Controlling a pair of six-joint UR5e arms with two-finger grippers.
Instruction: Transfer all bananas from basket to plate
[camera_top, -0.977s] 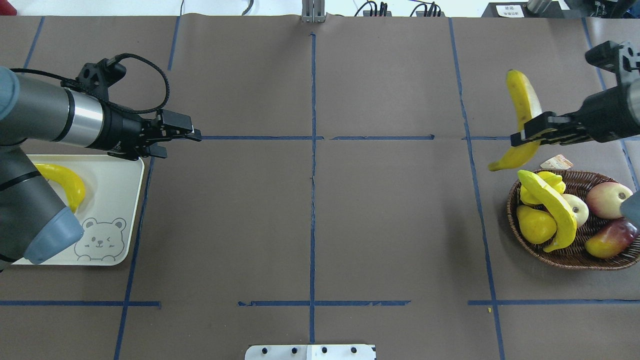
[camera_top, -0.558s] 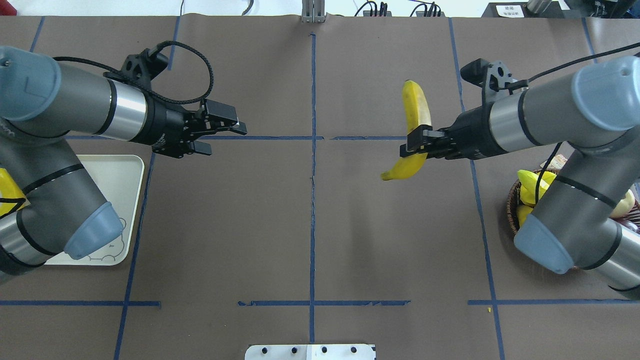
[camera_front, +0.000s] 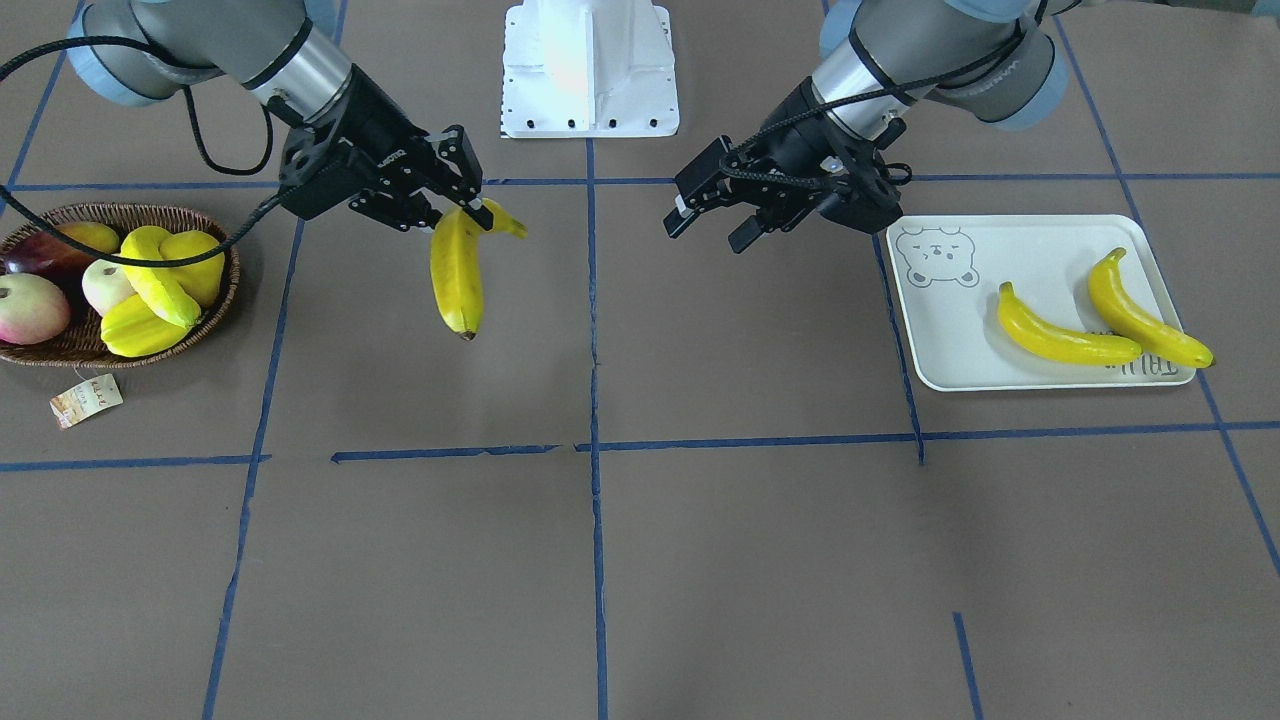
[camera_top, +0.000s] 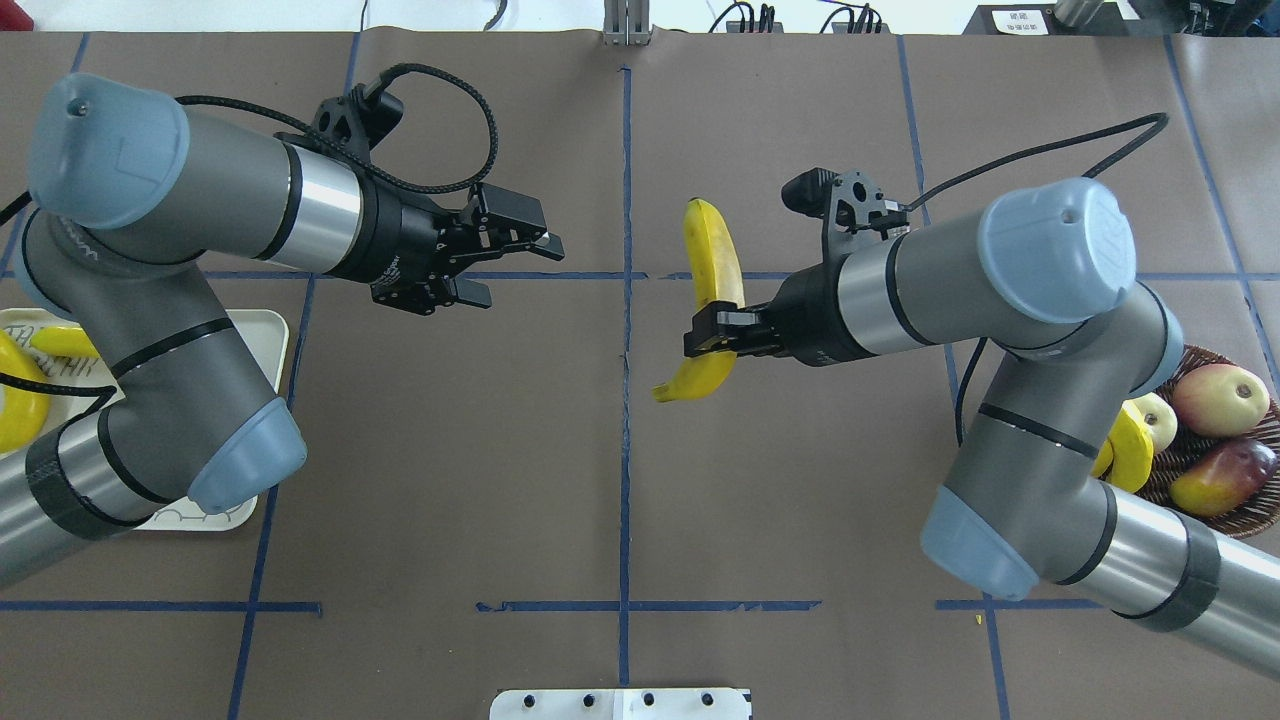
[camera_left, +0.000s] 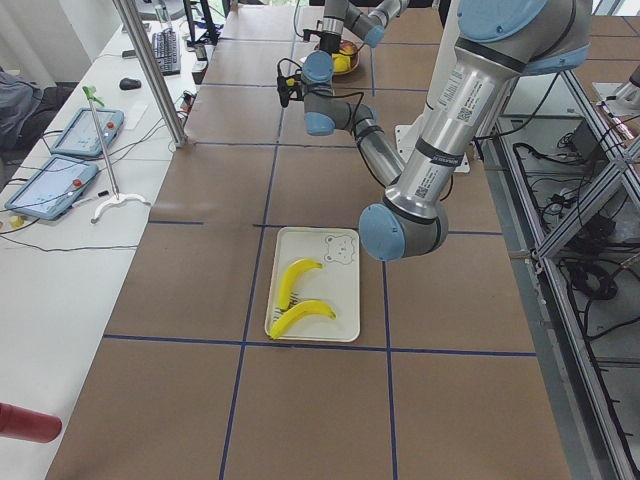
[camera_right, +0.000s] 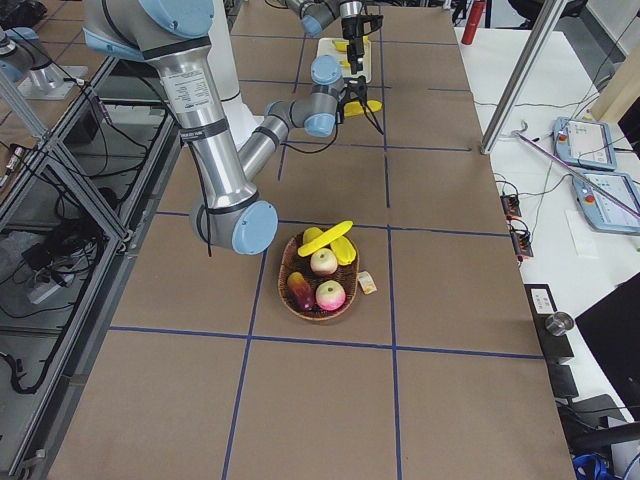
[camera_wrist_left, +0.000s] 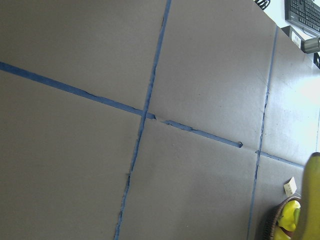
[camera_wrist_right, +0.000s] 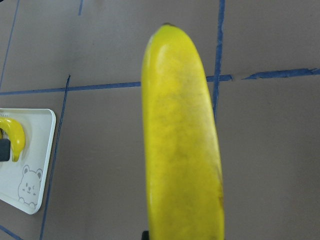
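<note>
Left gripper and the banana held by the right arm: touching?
Apart. Overhead view shows bare table between the open left gripper and the banana; only the right gripper clamps it.

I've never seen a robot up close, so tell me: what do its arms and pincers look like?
The left arm and right arm are thick grey tubes with pale-blue joint caps and silver wrist bands. The left pincer and right pincer are black, two-fingered, each with a black cable looping to the wrist.
</note>
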